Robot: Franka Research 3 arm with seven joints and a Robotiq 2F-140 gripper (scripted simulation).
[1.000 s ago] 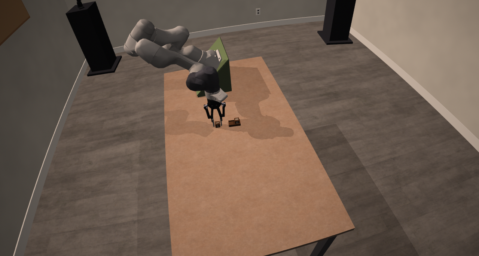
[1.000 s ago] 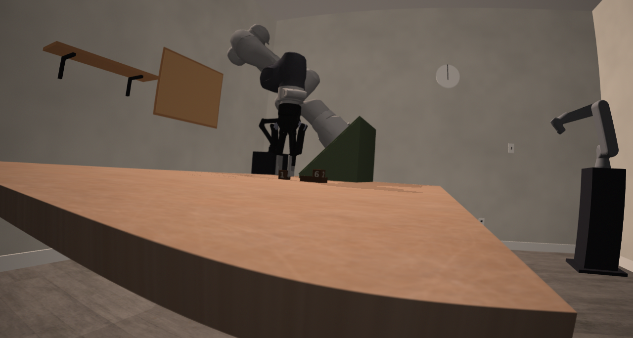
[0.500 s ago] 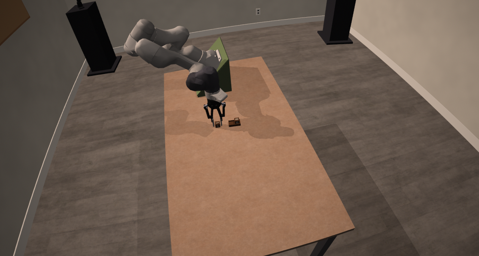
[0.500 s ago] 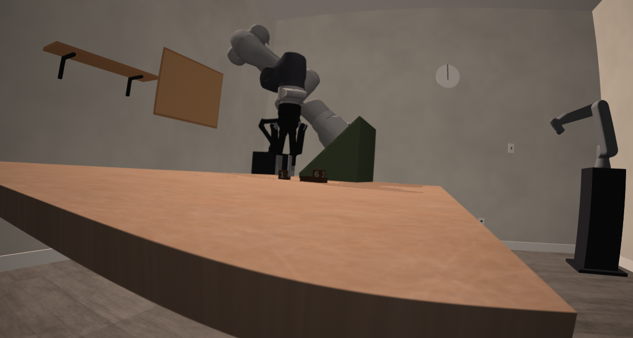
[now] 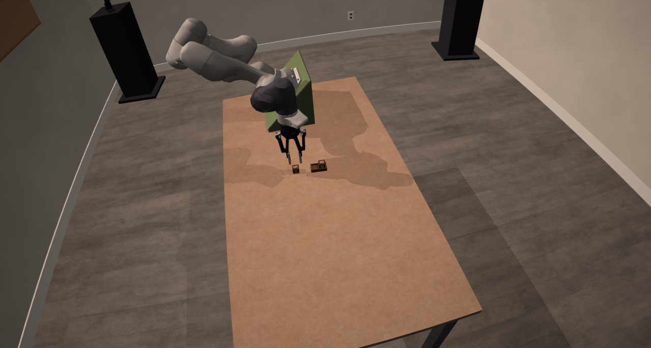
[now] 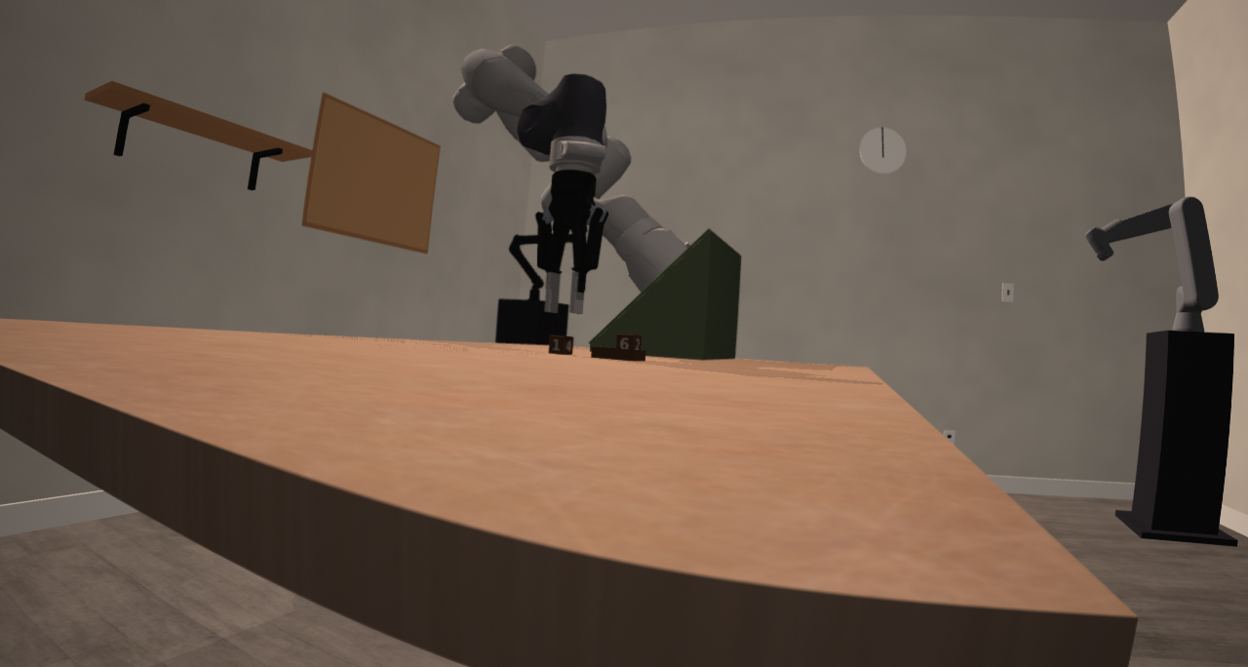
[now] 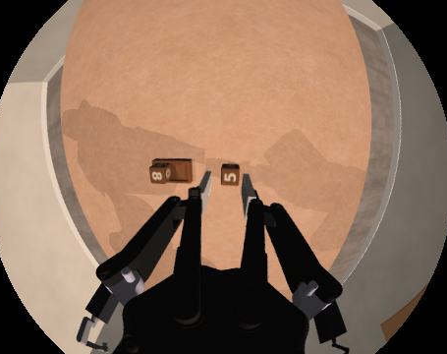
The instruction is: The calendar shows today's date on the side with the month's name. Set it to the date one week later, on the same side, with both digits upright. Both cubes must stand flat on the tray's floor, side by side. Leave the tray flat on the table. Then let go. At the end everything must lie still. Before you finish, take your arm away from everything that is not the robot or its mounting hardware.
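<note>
One brown cube [image 5: 295, 169] [image 6: 560, 344] [image 7: 230, 175] stands on the table outside the tray, with a 5 on top and a 1 on a side in the exterior view. The small brown tray [image 5: 314, 169] [image 6: 605, 354] [image 7: 191, 172] lies flat beside it. The other cube [image 5: 322, 164] [image 6: 628, 342] [image 7: 158, 174] stands in one end of the tray, with an 8 on top and a 6 on a side in the exterior view. The tray's other end is empty. My gripper [image 5: 295, 160] [image 6: 565, 307] [image 7: 226, 181] is open and empty, above the loose cube. The month's name cannot be read.
The green wedge-shaped block [image 5: 305, 102] [image 6: 681, 314] stands behind the cubes at the table's far end, close to the arm. The wooden table [image 5: 346, 255] [image 6: 524, 453] [image 7: 223, 74] bears the cubes and tray; shadows fall around them.
</note>
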